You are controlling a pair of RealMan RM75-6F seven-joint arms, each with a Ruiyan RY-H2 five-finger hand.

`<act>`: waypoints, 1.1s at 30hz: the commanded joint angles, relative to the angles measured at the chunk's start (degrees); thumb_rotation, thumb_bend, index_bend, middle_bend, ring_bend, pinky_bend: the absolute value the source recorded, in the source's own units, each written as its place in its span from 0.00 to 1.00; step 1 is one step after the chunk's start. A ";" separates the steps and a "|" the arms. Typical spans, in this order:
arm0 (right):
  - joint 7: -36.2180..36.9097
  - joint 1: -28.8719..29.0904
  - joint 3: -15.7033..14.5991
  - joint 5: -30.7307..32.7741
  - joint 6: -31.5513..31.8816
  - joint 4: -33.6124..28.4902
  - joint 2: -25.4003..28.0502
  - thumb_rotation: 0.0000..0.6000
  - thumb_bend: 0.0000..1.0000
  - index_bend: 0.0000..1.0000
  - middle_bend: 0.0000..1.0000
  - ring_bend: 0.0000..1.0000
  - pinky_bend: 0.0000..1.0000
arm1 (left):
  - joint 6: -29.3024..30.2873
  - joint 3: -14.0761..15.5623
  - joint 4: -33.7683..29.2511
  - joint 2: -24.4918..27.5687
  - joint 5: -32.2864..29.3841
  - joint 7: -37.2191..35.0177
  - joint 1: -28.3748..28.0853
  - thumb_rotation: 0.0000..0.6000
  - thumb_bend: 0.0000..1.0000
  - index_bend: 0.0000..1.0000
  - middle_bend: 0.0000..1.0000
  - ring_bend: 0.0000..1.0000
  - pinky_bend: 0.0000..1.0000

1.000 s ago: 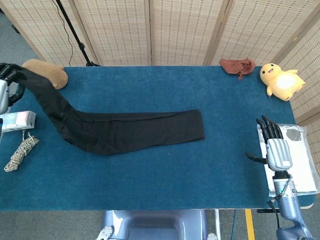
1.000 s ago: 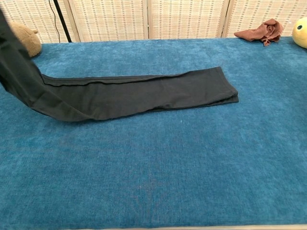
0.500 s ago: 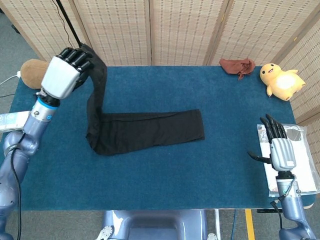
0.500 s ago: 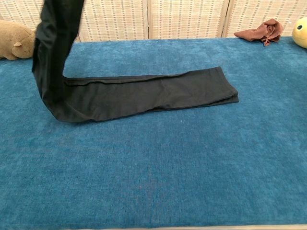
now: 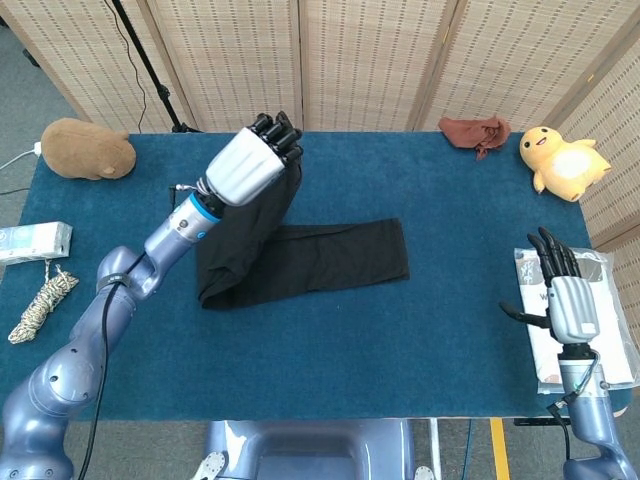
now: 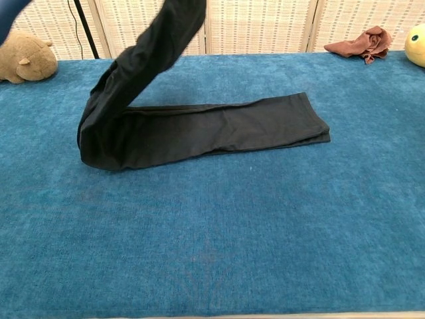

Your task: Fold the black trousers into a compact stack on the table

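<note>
On the blue tabletop (image 5: 330, 350), your left hand (image 5: 255, 160), clamped on the long black cloth trousers (image 5: 320, 260), has swung them rightward, halving them; right hand (image 5: 565, 300) idles, fingers apart.

A brown stuffed animal (image 5: 88, 148) sits at the upper left corner of the blue table (image 5: 330, 370), and a coil of rope (image 5: 42, 304) and a small packet (image 5: 35, 241) lie along the left edge. A rust-red cloth (image 5: 476, 133) and a yellow duck toy (image 5: 562, 162) occupy the upper right. A clear plastic bag (image 5: 610, 320) lies at the right edge. Wicker screens (image 5: 370, 60) stand behind.
</note>
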 commanded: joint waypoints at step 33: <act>0.30 -0.14 -0.16 -0.24 -0.15 -0.70 0.59 1.00 0.00 0.01 0.00 0.00 0.07 | -10.80 -5.81 -3.53 -9.03 -5.32 5.69 -11.53 1.00 0.27 0.00 0.00 0.00 0.30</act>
